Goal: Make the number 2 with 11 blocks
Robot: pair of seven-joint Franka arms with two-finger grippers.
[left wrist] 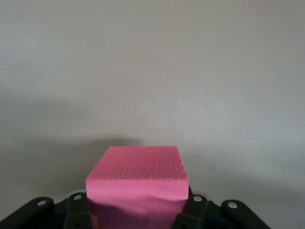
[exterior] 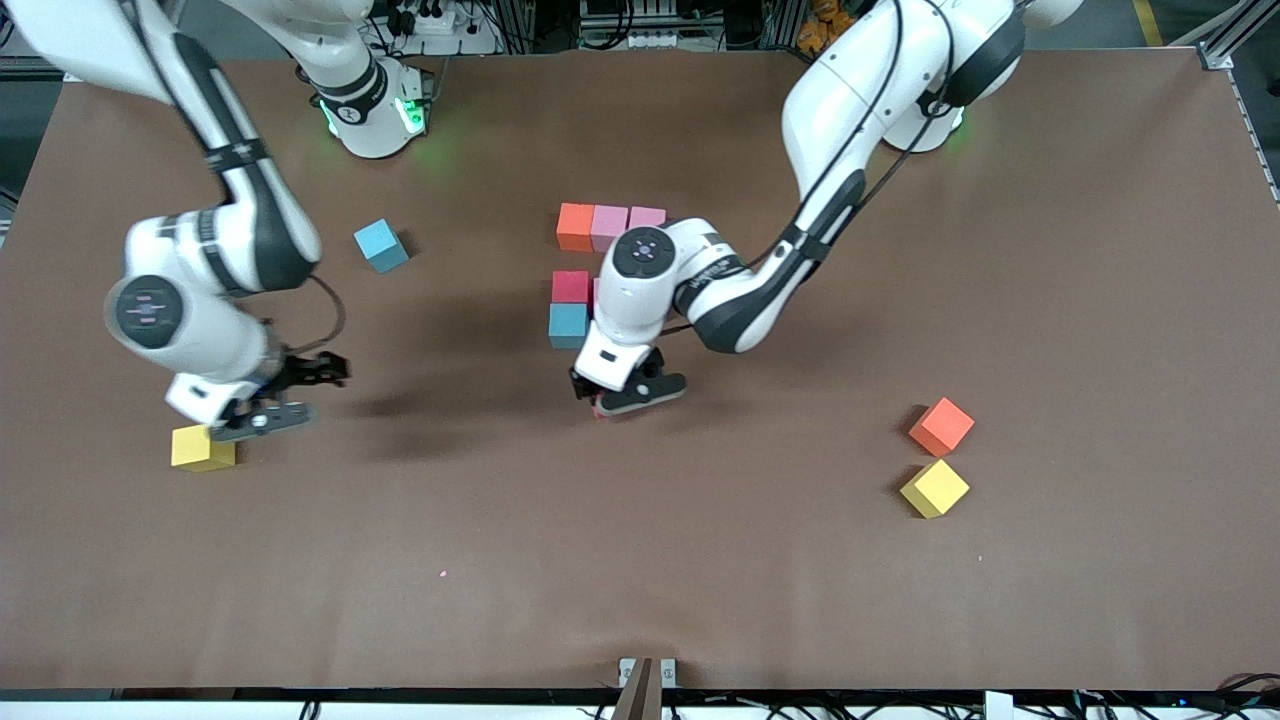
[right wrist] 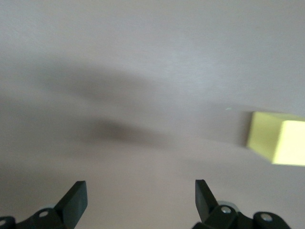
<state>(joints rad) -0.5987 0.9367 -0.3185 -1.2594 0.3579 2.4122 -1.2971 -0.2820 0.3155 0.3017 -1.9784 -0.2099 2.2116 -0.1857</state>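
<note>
1. toward the right arm's end of the brown desk (exterior: 700, 600), a yellow cube (exterior: 202, 448) sits alone. the right hand (exterior: 262, 402) hangs high up, off to the side of it, fingers spread wide and empty; the right wrist view shows the cube off to one side of the open fingers (right wrist: 76, 198).
2. a lone cyan cube (exterior: 381, 245) rests closer to the robot bases, apart from the others.
3. at mid-desk the started number 2 shows an orange cube (exterior: 575, 226) and two pink cubes (exterior: 609, 226) in a row, with a crimson cube (exterior: 570, 286) and a second cyan cube (exterior: 567, 325) stacked toward the camera below them. the left arm hides part of it.
4. the left hand (exterior: 628, 392) is low, just camera-side of the figure, closed on a pink cube (left wrist: 137, 183). the foam shows no crease where the fingers press.
5. toward the left arm's end lie a loose orange-red cube (exterior: 941, 426) and another yellow cube (exterior: 935, 488), almost touching.
6. the cubes look light, soft and matte, so not slippery. they should be gripped on two flat opposite faces, gently, as foam squashes and may spring on release.
</note>
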